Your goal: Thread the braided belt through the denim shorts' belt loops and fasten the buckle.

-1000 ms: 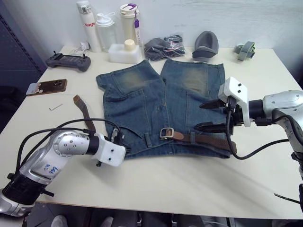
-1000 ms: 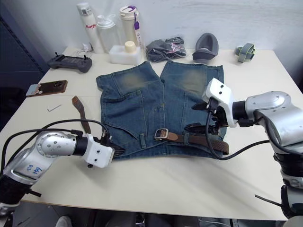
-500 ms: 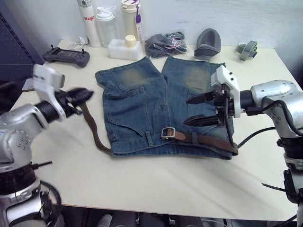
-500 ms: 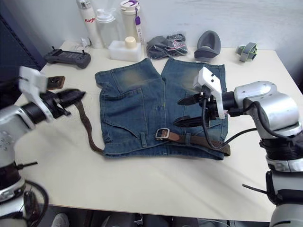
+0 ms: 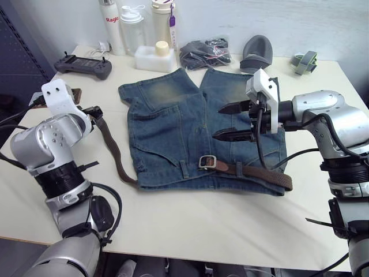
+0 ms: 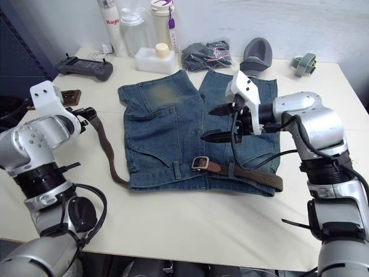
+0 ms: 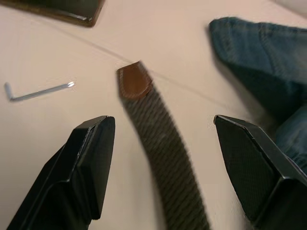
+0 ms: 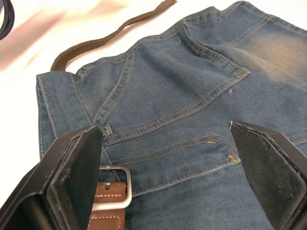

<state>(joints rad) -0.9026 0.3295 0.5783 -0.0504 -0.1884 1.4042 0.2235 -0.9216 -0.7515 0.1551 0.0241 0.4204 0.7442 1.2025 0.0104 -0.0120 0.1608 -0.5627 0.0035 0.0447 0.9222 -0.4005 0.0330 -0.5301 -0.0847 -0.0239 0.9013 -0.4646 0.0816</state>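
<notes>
The denim shorts (image 5: 190,124) lie flat mid-table, waistband toward me. The braided belt (image 5: 115,156) runs from its tan tip (image 7: 134,81) at the left, curves to the waistband's left corner, and goes out of sight behind the shorts there. The buckle (image 5: 206,161) lies on the waistband's middle, its brown leather end leading to the right corner (image 5: 285,183). My left gripper (image 5: 95,112) is open, straddling the belt just behind the tip, which rests on the table. My right gripper (image 5: 228,121) hovers open over the shorts' right leg, above the buckle (image 8: 112,187).
A small hex key (image 7: 38,91) and a phone (image 6: 69,95) lie left of the belt tip. Along the table's back stand a game controller (image 5: 83,65), bottles (image 5: 132,29), a white tub (image 5: 154,57), dark bundled cloth (image 5: 207,53), a grey object (image 5: 256,52) and a green strap roll (image 5: 304,60).
My left gripper swung from the waistband's left corner out to the belt tip and opened. My right gripper moved left, further over the shorts, staying open.
</notes>
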